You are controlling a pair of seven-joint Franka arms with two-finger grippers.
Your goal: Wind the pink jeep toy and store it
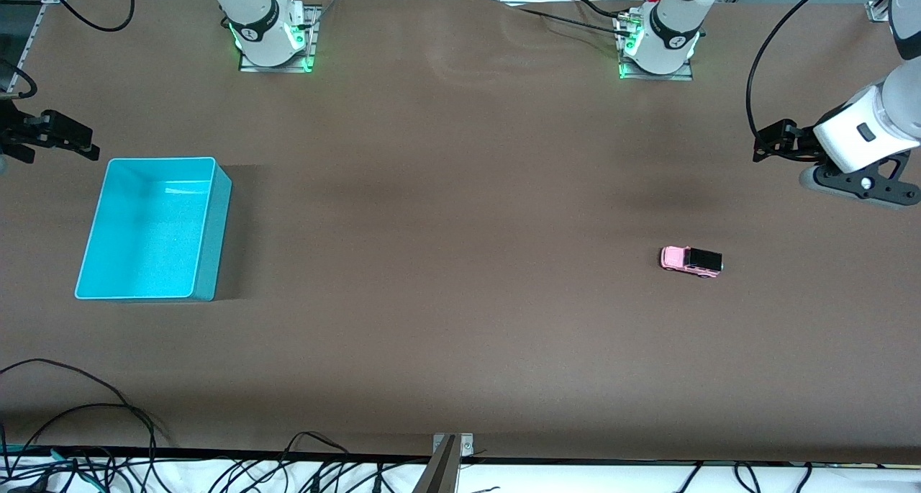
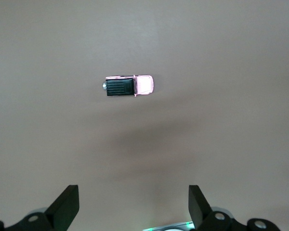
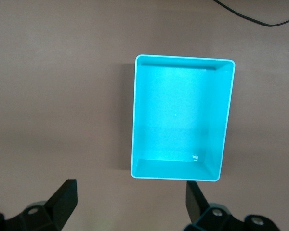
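Note:
The pink jeep toy [image 1: 691,260] stands on its wheels on the brown table, toward the left arm's end; its roof is black. In the left wrist view the jeep [image 2: 130,86] lies well ahead of my left gripper [image 2: 133,207], which is open and empty. From the front, the left gripper [image 1: 764,146] hangs above the table's end, apart from the jeep. The cyan bin [image 1: 151,234] sits empty toward the right arm's end. My right gripper [image 1: 88,145] hovers open and empty beside the bin's rim; the right wrist view shows the bin [image 3: 180,120] just ahead of that gripper [image 3: 131,204].
The two arm bases [image 1: 270,36] [image 1: 658,43] stand along the table's edge farthest from the front camera. Loose black cables [image 1: 86,414] trail over the nearest edge, beside a metal bracket [image 1: 452,446]. A wide stretch of bare brown table separates jeep and bin.

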